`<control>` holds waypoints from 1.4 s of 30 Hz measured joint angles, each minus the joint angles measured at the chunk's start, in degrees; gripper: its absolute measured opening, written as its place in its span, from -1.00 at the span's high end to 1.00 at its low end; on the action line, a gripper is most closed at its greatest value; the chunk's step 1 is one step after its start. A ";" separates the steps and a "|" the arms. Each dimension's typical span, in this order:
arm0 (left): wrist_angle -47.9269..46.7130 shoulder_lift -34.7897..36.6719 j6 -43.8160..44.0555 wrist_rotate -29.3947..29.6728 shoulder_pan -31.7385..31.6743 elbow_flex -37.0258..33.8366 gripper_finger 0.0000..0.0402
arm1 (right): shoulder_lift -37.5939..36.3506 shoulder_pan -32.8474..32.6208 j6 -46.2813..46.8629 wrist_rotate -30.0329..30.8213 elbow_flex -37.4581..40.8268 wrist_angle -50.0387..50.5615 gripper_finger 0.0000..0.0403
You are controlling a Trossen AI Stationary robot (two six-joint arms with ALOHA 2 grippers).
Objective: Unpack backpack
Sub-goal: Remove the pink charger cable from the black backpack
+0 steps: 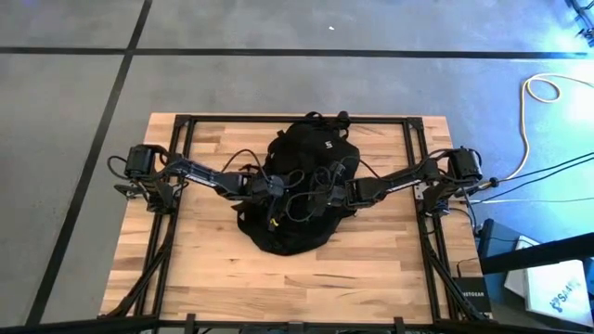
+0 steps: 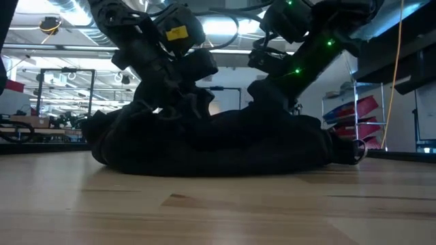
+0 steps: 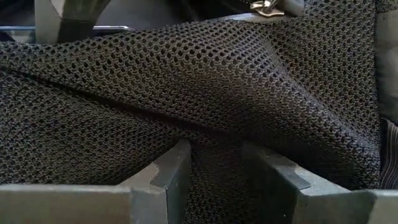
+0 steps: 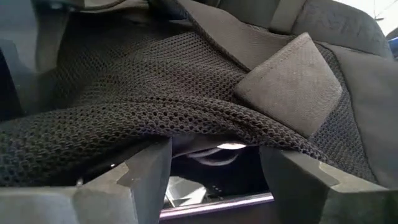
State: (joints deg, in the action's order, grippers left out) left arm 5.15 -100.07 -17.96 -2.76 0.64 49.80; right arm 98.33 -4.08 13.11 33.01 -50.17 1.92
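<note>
**Both claws on the backpack, mid-bench**

From overhead I see the left claw [image 1: 263, 186] at the backpack's [image 1: 311, 148] left flank. My left wrist camera shows its fingers [image 3: 171, 171] set narrow, pinching a ridge of black mesh between them. The backpack lies flat in the middle of the bench [image 1: 204, 269], a pale wooden plank top inside a black frame. A small white logo [image 1: 330, 147] sits on the upper panel; I can't read any lettering from it. The right claw [image 1: 342, 193] is on the pack's right side, fingers [image 4: 140, 171] moderately apart with a fold of mesh draped over them; I can't tell whether it grips.

A yellow sticker [image 2: 176, 32] on the arm is unreadable. Around the bench, grey concrete floor with dark lines, a yellow cable [image 1: 543, 93] at right, and shelving with red bins [image 2: 357, 112] behind.
</note>
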 joint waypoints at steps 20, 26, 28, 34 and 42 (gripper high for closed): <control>-1.53 0.00 0.16 0.20 0.02 0.02 0.33 | -3.19 0.00 -2.65 -14.64 0.11 7.16 -0.13; -1.66 -0.02 0.09 0.26 0.02 0.02 0.33 | -2.77 0.01 -3.14 -14.62 0.49 0.28 -0.13; -1.68 -0.02 -0.01 0.26 0.02 0.02 0.33 | -2.71 0.02 -3.16 -14.66 0.52 -2.69 -0.13; -1.62 -0.02 -0.04 0.26 0.02 0.02 0.33 | -2.71 -0.02 -0.12 -14.68 0.52 -8.24 -0.13; -1.15 -0.02 -0.33 0.50 0.00 0.01 0.33 | -2.71 -0.09 6.13 -12.87 0.52 -13.72 -0.13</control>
State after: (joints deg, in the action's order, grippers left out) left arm 4.00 -100.09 -18.28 -2.27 0.64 49.81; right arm 95.61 -4.16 19.25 20.14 -49.65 -11.79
